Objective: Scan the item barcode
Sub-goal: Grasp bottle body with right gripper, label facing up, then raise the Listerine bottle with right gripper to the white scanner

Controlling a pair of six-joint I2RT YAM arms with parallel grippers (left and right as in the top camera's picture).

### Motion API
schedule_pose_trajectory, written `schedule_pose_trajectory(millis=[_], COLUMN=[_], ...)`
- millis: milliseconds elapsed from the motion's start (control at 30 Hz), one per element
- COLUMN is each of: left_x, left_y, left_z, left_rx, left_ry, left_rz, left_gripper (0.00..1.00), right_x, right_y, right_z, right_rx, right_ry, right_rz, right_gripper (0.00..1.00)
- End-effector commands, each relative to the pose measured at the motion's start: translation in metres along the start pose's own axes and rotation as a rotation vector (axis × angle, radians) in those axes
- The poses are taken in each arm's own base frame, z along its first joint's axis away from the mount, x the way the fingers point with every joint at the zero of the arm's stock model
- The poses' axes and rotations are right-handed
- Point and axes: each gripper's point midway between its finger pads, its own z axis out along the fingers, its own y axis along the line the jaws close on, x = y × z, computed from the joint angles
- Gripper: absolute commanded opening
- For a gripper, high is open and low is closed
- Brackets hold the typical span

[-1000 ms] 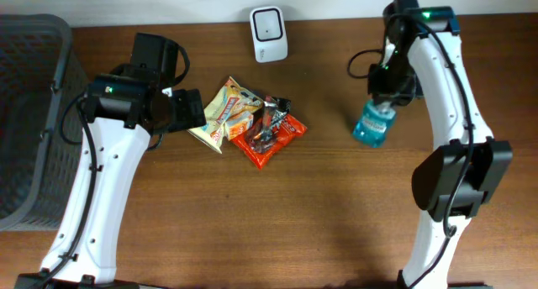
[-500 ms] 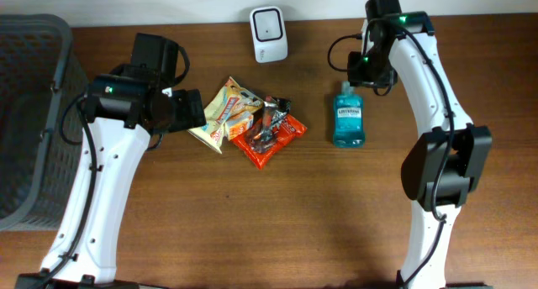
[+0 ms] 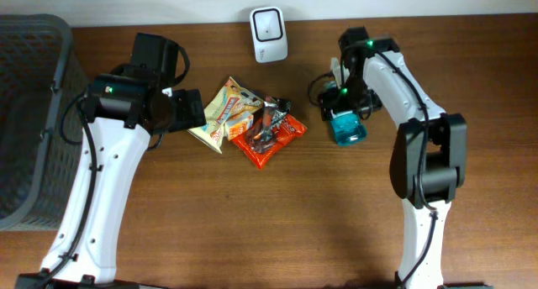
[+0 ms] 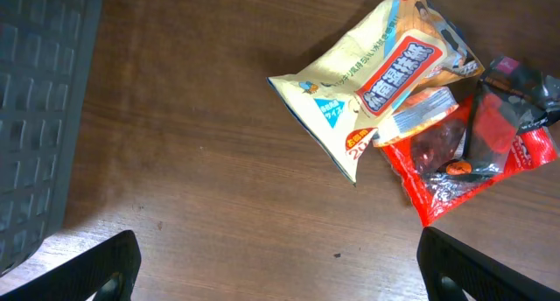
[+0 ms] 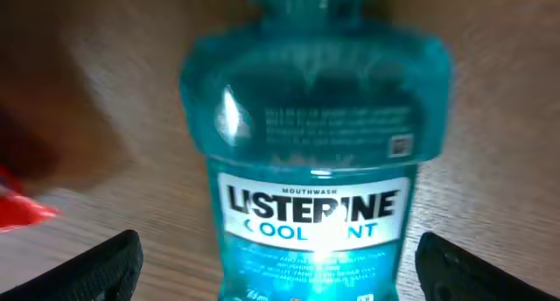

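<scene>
Right wrist: blue-filled mouthwash bottle (image 5: 317, 152) flat on the table (image 5: 512, 117), both arms' jaws wide apart.

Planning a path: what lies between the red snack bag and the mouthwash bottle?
Nothing: the overhead view shows only bare table between the red bag and the bottle.

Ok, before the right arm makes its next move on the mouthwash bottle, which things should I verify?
1. Right gripper open: ok.
2. Listerine mouthwash bottle lying centred under it: ok.
3. Bottle's barcode located: cannot tell; only the front label and a small square code above it show.
4. White scanner unobstructed near the back edge: ok.
5. Left gripper open, beside the yellow snack bag, away from the bottle: ok.
</scene>
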Motion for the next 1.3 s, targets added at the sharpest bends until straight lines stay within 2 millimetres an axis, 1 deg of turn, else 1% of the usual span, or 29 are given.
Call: schedule_pose_trajectory(millis=[0,33,67,100,133,200,233,300,333,433,467,567,600,667,767,800,867,900,933,967,1000,1033,1067,1100,1133,1200,1267], left_x=[-0.001,-0.001,-0.001,-0.001,-0.001,-0.001,-0.001,-0.001,-0.001,-0.001,-0.001,-0.001,-0.001,-0.001,-0.001,-0.001,-0.001,-0.001,-0.001,-0.001,-0.001,-0.001,-0.001,-0.001,-0.001,-0.001,-0.001], left_y=[0.002,0.002,0.002,0.002,0.002,0.002,0.002,0.002,0.002,0.002,0.002,0.002,0.002,0.002,0.002,0.002,0.002,0.002,0.002,0.002,0.002,0.002,0.002,0.002,0.002,0.002,0.002], left_z=[-0.002,-0.002,-0.002,-0.002,-0.002,-0.002,-0.002,-0.002,-0.002,-0.002,-0.002,-0.002,-0.002,-0.002,-0.002,-0.002,-0.002,-0.002,-0.002,-0.002,-0.002,-0.002,-0.002,-0.002,-0.002,-0.002,-0.002], left_rx=[-0.005,-0.005,-0.005,-0.005,-0.005,-0.005,-0.005,-0.005,-0.005,-0.005,-0.005,-0.005,-0.005,-0.005,-0.005,-0.005,-0.005,-0.005,-0.005,-0.005,-0.005,-0.005,-0.005,-0.005,-0.005,-0.005,-0.005], left_ry=[-0.009,-0.009,-0.009,-0.009,-0.009,-0.009,-0.009,-0.009,-0.009,-0.009,-0.009,-0.009,-0.009,-0.009,-0.009,-0.009,-0.009,-0.009,-0.009,-0.009,-0.009,-0.009,-0.009,-0.009,-0.009,-0.009,-0.009], left_rz=[-0.001,-0.001,-0.001,-0.001,-0.001,-0.001,-0.001,-0.001,-0.001,-0.001,-0.001,-0.001,-0.001,-0.001,-0.001,-0.001,-0.001,-0.001,-0.001,-0.001,-0.001,-0.001,-0.001,-0.001,-0.001,-0.001,-0.001], left_gripper=[0.99,0.99,0.99,0.99,0.99,0.99,0.99,0.99,0.99,0.99,0.99,0.99,0.99,0.99,0.99,0.99,0.99,0.99,0.99,0.99,0.99,0.99,0.99,0.99,0.99,0.99,0.99], right_x=[0.011,0.013,0.013,0.010,0.008,-0.001,-0.004,-0.007,-0.008,-0.015,-0.019,-0.026,-0.035,-0.054,-0.097,-0.117,-0.154,-0.167,-0.178,-0.185,-0.191,-0.194,-0.202,-0.207,-0.214,-0.218,-0.219], right_y=[-0.002,-0.003,-0.003,-0.003,-0.003,-0.004,-0.004,-0.004,-0.003,0.015,0.024,0.033,0.034,0.037,0.042,0.052,0.077,0.088,0.103,0.116,0.128,0.134,0.145,0.148,0.148,0.147,0.143], right_z=[0.022,0.028,0.030,0.030,0.030,0.030,0.029,0.028,0.028,0.030,0.030,0.028,0.020,-0.004,-0.055,-0.078,-0.108,-0.118,-0.130,-0.138,-0.142,-0.143,-0.135,-0.127,-0.115,-0.103,-0.101], right_rx=[0.015,0.014,0.014,0.015,0.016,0.018,0.017,0.017,0.017,0.007,0.008,0.003,-0.004,-0.009,-0.025,-0.080,-0.231,-0.262,-0.281,-0.290,-0.280,-0.264,-0.236,-0.222,-0.212,-0.207,-0.186], right_ry=[0.030,0.033,0.029,0.017,0.010,-0.026,-0.041,-0.052,-0.056,-0.077,-0.095,-0.120,-0.147,-0.211,-0.376,-0.466,-0.630,-0.697,-0.764,-0.812,-0.853,-0.874,-0.904,-0.921,-0.932,-0.934,-0.937], right_rz=[-0.037,-0.036,-0.036,-0.029,-0.024,0.060,0.093,0.104,0.101,0.099,0.086,0.103,0.116,0.110,0.101,0.109,0.133,0.133,0.099,0.073,0.057,0.052,0.051,0.080,0.086,0.089,0.099], right_gripper=[1.00,0.93,0.78,0.67,0.63,0.62,0.64,0.70,0.69,0.69,0.68,0.68,0.64,0.64,0.65,0.64,0.64,0.63,0.62,0.62,0.62,0.62,0.62,0.63,0.63,0.63,0.63])
